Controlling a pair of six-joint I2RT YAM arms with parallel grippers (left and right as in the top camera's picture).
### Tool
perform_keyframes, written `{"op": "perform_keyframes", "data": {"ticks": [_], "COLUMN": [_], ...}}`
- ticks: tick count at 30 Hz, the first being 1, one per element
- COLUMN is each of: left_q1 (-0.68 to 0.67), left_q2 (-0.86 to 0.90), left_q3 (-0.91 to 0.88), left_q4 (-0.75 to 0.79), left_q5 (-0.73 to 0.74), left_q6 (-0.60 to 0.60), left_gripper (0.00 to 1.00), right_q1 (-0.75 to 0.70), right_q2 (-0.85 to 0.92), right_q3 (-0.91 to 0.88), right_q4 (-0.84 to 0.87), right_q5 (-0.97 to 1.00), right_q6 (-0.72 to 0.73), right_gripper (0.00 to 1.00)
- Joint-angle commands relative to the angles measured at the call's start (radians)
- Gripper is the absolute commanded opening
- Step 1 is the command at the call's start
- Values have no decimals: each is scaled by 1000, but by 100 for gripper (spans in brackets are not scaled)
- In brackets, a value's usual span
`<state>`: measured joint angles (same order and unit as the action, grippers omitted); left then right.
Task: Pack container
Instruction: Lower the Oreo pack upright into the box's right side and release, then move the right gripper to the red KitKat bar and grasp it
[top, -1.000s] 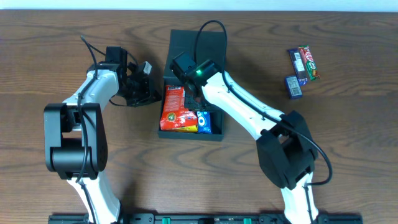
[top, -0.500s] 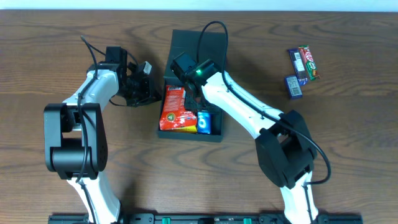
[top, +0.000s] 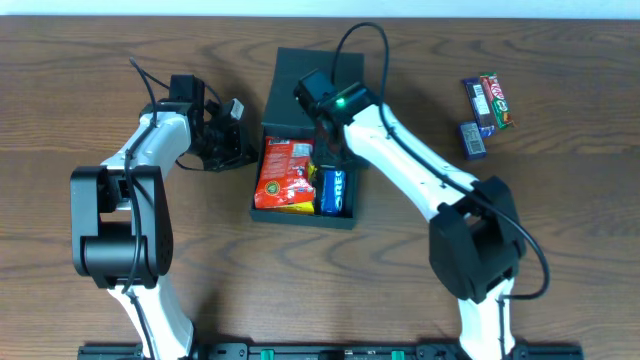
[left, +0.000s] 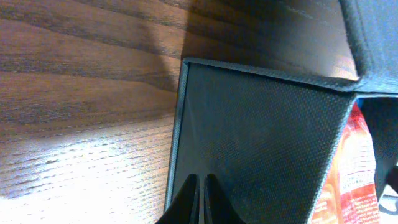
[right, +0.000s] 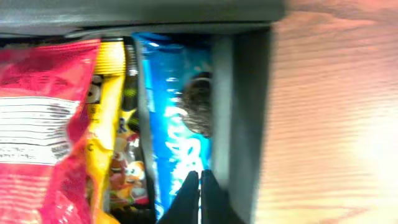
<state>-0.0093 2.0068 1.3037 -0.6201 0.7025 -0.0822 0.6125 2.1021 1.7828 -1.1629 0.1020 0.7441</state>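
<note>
The dark container stands open mid-table, its flap lid laid back. Inside lie a red snack packet, a yellow packet under it and a blue cookie packet along the right wall. My right gripper hangs over the box, its fingers shut and empty above the blue cookie packet, beside the right wall. My left gripper is shut at the box's left outer wall, with its fingertips against it and nothing visible between them.
Two candy bars and a small blue packet lie at the far right of the wooden table. Arm bases stand at the front edge.
My right arm has moved right and back over the box, uncovering the blue cookie packet, which now lies lengthwise by the right wall. The left arm has not moved.
</note>
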Motion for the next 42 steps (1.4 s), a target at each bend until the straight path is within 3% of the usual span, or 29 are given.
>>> {"op": "perform_keyframes", "data": {"ticks": [1, 12, 26, 31, 39, 42], "left_q1": [4, 4, 4, 4, 4, 4], "left_q2": [-20, -20, -20, -20, -20, -20], "left_q3": [2, 2, 2, 2, 2, 2], "left_q4": [1, 0, 1, 1, 0, 0], "left_q5": [-3, -3, -3, -3, -3, -4], "left_q6": [-1, -1, -1, -1, -5, -8], "left_gripper": [6, 6, 6, 6, 6, 6], "right_q1": [-13, -14, -24, -25, -43, -50], "right_q2": [-21, 42, 43, 43, 42, 34], "right_q3": [5, -87, -208, -208, -162, -35], "right_q4": [-7, 11, 222, 257, 201, 88], "right_q5": [6, 6, -8, -104, -83, 64], "right_q6": [-59, -152, -295, -328, -334, -335], "right_gripper": [2, 2, 1, 1, 1, 1]}}
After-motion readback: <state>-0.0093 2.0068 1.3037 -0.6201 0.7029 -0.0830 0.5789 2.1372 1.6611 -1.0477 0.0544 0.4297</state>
